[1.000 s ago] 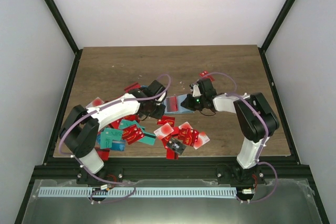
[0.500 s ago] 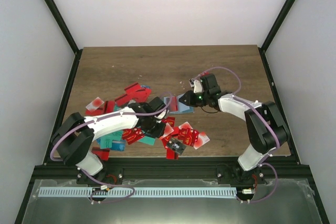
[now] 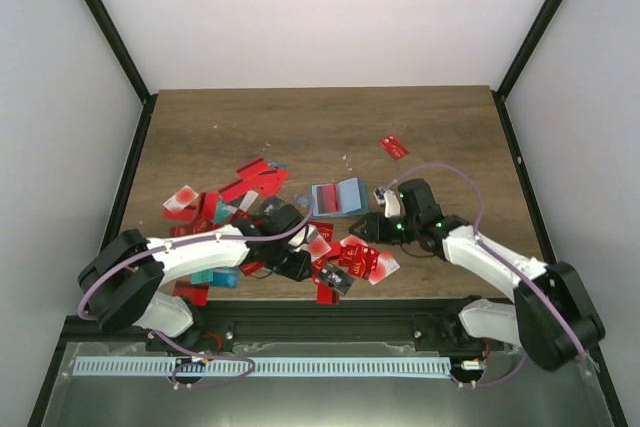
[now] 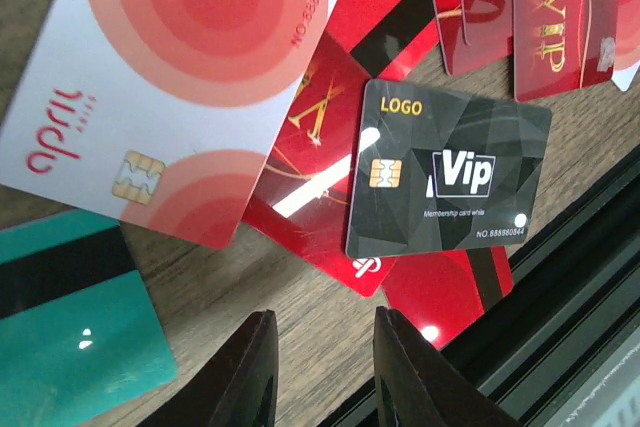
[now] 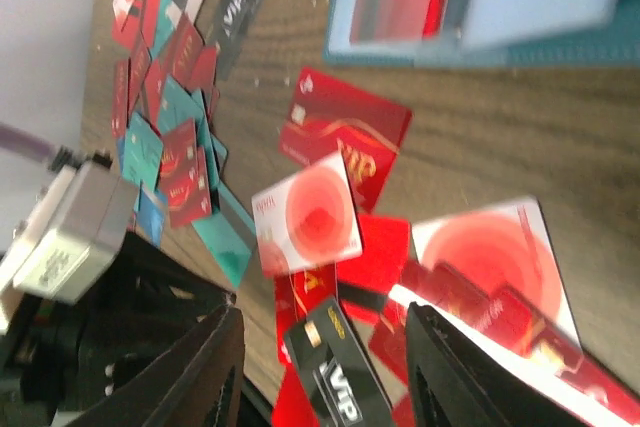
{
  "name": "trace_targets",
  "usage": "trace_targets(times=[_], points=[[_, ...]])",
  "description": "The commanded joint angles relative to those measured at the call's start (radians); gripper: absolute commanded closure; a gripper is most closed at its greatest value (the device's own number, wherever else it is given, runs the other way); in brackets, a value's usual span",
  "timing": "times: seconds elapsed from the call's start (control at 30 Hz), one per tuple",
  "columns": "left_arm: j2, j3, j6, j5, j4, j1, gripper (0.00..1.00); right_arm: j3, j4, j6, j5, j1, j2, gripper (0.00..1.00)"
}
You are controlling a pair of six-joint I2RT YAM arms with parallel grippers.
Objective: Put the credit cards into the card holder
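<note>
Wooden table (image 3: 300, 122) in a white-walled enclosure, viewed from above. Low over the near scatter of credit cards (image 3: 355, 257), the right gripper (image 5: 325, 319) has its fingers spread and empty, with a black VIP card (image 4: 445, 182) lying on red cards beneath the gap. A second ago it was pinched shut, up at the card holder (image 3: 338, 197). The left gripper (image 4: 322, 325) has also dropped back from the holder to the pile, its fingers a narrow gap apart over bare wood, holding nothing. Just beyond both, the holder lies open and unheld, red showing in one pocket. That suggests a card has gone in and both arms are free to fetch another. Many cards remain loose, and one red card (image 3: 394, 147) lies well apart, far right.
</note>
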Motion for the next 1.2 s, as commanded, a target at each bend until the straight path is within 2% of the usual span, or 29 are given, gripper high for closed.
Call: trace_targets(times=[0.0, 0.27, 0.5, 0.8, 1.0, 1.17], points=[[-0.027, -0.051, -0.066, 0.063, 0.127, -0.009, 0.71, -0.069, -0.055, 0.097, -0.005, 0.024, -0.116, 0.52], [-0.053, -0.138, -0.155, 0.101, 0.223, -0.017, 0.69, -0.178, 0.017, 0.175, 0.0, 0.167, -0.098, 0.49], [-0.091, -0.19, -0.2, 0.166, 0.228, -0.049, 0.67, -0.143, -0.003, 0.192, 0.092, 0.316, -0.037, 0.49], [-0.151, -0.308, -0.392, 0.228, 0.363, -0.082, 0.57, -0.164, 0.075, 0.204, 0.124, 0.321, 0.008, 0.51], [-0.139, -0.401, -0.592, 0.219, 0.562, -0.114, 0.56, -0.174, 0.104, 0.216, 0.142, 0.322, 0.002, 0.52], [-0.067, -0.431, -0.712, 0.18, 0.73, -0.152, 0.56, -0.191, 0.132, 0.22, 0.139, 0.323, 0.014, 0.52]])
